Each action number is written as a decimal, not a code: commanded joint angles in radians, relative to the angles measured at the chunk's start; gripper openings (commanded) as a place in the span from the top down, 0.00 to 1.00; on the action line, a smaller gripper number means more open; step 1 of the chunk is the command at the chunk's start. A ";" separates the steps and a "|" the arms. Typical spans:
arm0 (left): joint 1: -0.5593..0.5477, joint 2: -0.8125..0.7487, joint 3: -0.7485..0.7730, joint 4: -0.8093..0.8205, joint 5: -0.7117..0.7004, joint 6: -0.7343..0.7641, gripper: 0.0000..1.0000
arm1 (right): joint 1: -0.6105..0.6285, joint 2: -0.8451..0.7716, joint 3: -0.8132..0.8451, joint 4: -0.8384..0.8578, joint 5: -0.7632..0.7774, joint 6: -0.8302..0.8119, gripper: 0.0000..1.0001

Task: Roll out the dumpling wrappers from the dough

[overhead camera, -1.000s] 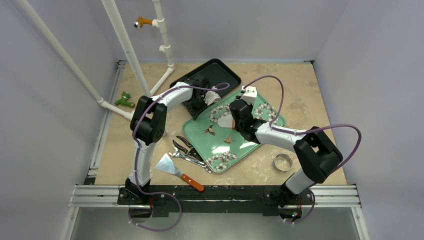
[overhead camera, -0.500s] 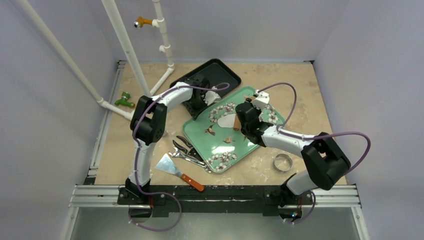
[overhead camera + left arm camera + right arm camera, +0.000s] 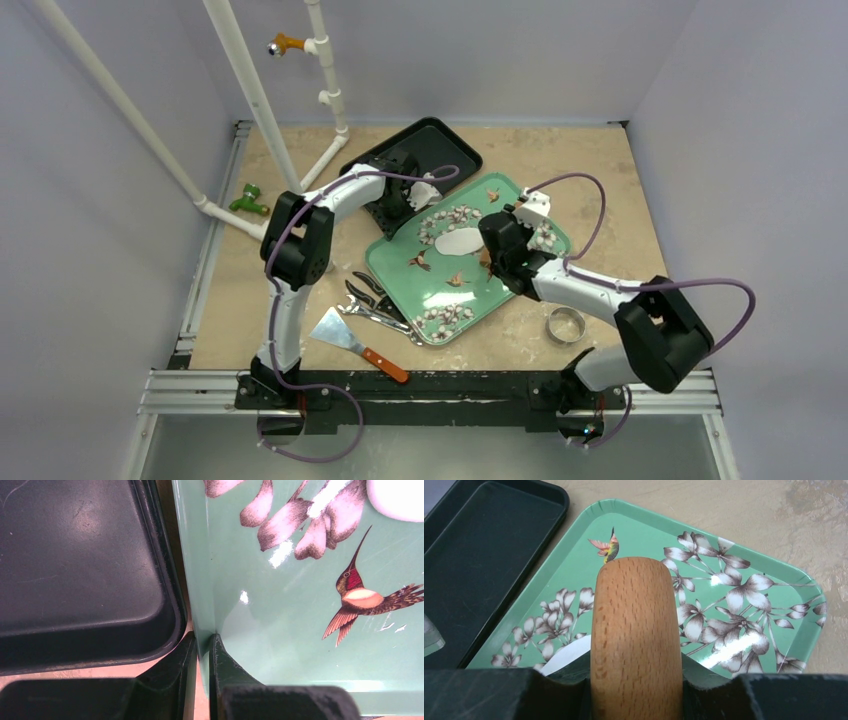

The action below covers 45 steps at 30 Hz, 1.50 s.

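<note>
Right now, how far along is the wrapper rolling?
Done: one flat white wrapper lies on the green tray. In hand: the right gripper clamps the wooden rolling pin just right of it; the left gripper pinches the tray's rim. Left: no other dough shows, and the ring cutter sits off the tray.

In my right wrist's view only a white sliver of the dumpling wrapper [image 3: 564, 662] peeks out left of my rolling pin, and the pin's near end runs off-frame. My left wrist's view crops wrapper and green tray [image 3: 300, 645] alike.
</note>
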 commanded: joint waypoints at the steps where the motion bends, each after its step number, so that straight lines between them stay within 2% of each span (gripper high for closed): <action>1: 0.023 0.018 -0.044 -0.024 -0.108 0.075 1.00 | -0.001 -0.022 -0.053 -0.143 -0.056 -0.099 1.00; 6: 0.023 0.023 -0.038 -0.026 -0.107 0.071 1.00 | -0.001 -0.162 0.050 -0.014 -0.115 -0.315 1.00; 10: 0.023 0.023 -0.036 -0.026 -0.105 0.072 1.00 | -0.001 -0.163 0.122 0.097 -0.219 -0.415 1.00; 17: 0.023 0.023 -0.035 -0.026 -0.103 0.073 1.00 | -0.006 -0.017 0.151 0.193 -0.315 -0.382 1.00; 21: 0.023 0.024 -0.036 -0.025 -0.100 0.075 1.00 | -0.037 0.060 0.175 0.172 -0.369 -0.351 1.00; 27: 0.023 0.021 -0.038 -0.021 -0.097 0.076 1.00 | -0.054 0.099 0.120 0.115 -0.271 -0.297 1.00; 38: 0.026 0.017 -0.045 -0.016 -0.094 0.077 1.00 | -0.043 -0.006 -0.039 -0.012 0.021 -0.158 1.00; 45: 0.030 0.016 -0.045 -0.017 -0.093 0.077 1.00 | -0.037 -0.072 -0.072 -0.039 0.017 -0.138 1.00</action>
